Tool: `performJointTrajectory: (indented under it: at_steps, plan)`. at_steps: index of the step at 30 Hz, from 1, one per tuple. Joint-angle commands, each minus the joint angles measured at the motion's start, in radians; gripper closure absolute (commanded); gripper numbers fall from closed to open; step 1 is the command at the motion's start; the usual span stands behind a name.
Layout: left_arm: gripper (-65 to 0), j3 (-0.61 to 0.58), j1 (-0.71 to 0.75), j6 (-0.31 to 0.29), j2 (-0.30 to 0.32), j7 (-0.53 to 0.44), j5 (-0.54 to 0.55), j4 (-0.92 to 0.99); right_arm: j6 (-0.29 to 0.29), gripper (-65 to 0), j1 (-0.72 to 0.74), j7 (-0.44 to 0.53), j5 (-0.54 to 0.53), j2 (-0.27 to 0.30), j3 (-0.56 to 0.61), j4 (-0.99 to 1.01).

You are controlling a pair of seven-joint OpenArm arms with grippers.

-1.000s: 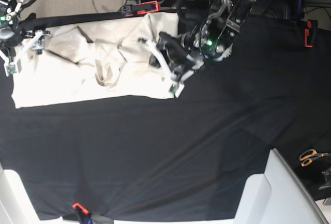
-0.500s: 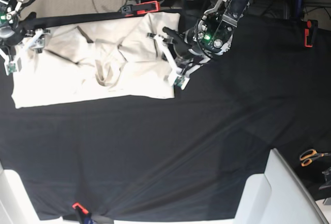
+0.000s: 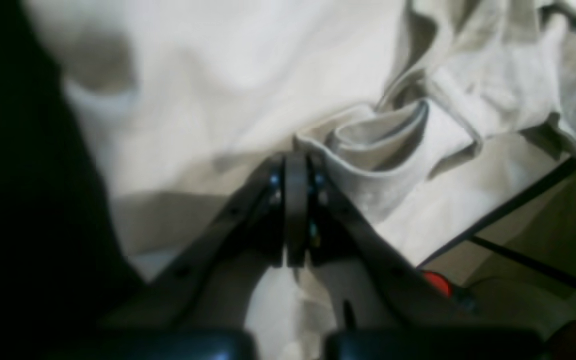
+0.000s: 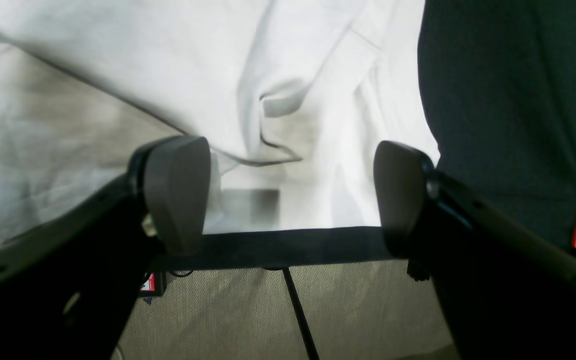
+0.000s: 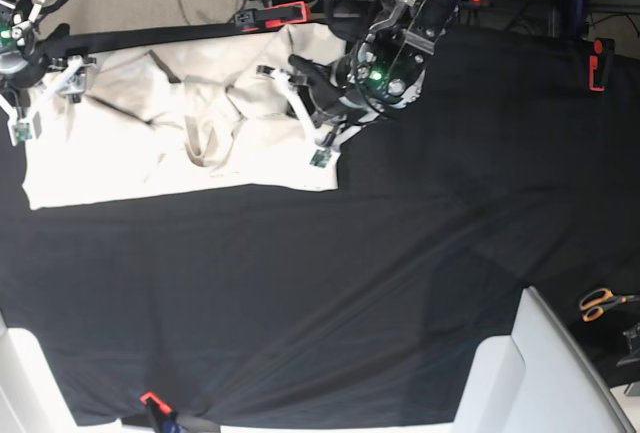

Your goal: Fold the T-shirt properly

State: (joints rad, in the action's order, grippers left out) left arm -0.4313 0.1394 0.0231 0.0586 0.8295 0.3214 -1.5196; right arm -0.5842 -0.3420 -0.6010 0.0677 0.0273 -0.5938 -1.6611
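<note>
Your view from above showed a black tablecloth (image 5: 330, 283) covering nearly the whole table, with one cream T-shirt (image 5: 130, 153) spread across the 10 to 12 o'clock part of it, well away from the near edge. The shirt lay mostly flat, bunched into ridges near its middle.

What changed: over the last second your left gripper (image 5: 300, 93) stayed by the shirt's lower corner and came down a little to the table. Its fingers (image 3: 295, 200) were pressed together, and the left wrist view showed a curled hem fold of the shirt at their tips; you could not tell for certain whether fabric was pinched between them. The shirt's near corner lay flat on the table in all three overhead pictures, so this move had probably not carried a fold with it. In my judgement the fold was barely begun.

Your right gripper (image 5: 45, 103) sat at the shirt's 9 o'clock end and did not move. Its fingers (image 4: 175, 192) were spread wide, with nothing between them, just above the shirt's far edge.

Counted, largest to smallest:
- one tablecloth
- one T-shirt
- two arms
- four red clamps at the table edges
- one pair of orange-handled scissors (image 5: 603, 303) at 4 o'clock
</note>
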Motion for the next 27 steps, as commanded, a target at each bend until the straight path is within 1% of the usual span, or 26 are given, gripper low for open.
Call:
performJointTrajectory:
  at_steps: [1, 4, 8, 16, 18, 20, 23, 27]
  plan:
    - [0.0, -0.022, -0.011, -0.004, -0.001, -0.008, 0.006, -0.005, 0.003, -48.3, 0.002, 0.016, -0.006, 0.010, -0.007, -0.017]
    - [0.0, -0.097, -0.047, -0.004, -0.009, -0.008, 0.006, 0.032, 0.003, -48.3, 0.002, 0.016, -0.006, 0.010, -0.007, -0.017]
    - [0.0, -0.153, -0.070, -0.005, -0.035, -0.008, 0.008, 0.070, 0.003, -48.3, 0.002, 0.016, -0.006, 0.010, -0.010, -0.017]
    - [0.0, -0.318, -0.117, -0.005, -0.036, -0.008, 0.009, 0.067, 0.003, -48.3, 0.002, 0.016, -0.006, 0.010, -0.010, -0.015]
    - [0.0, -0.346, -0.134, -0.007, -0.036, -0.008, 0.051, 0.069, 0.003, -48.3, 0.004, 0.016, -0.006, 0.010, -0.010, -0.015]
    - [0.0, -0.390, -0.169, -0.007, -0.030, -0.006, 0.115, 0.072, 0.003, -48.3, 0.007, 0.014, -0.006, 0.010, -0.008, -0.015]
    - [0.0, -0.444, -0.217, -0.007, -0.001, -0.006, 0.203, 0.069, 0.003, -48.3, 0.007, 0.014, -0.006, 0.010, -0.007, -0.015]
    - [0.0, -0.516, -0.289, -0.007, 0.017, -0.006, 0.298, 0.066, 0.003, -48.3, 0.008, 0.014, -0.006, 0.010, -0.005, -0.015]
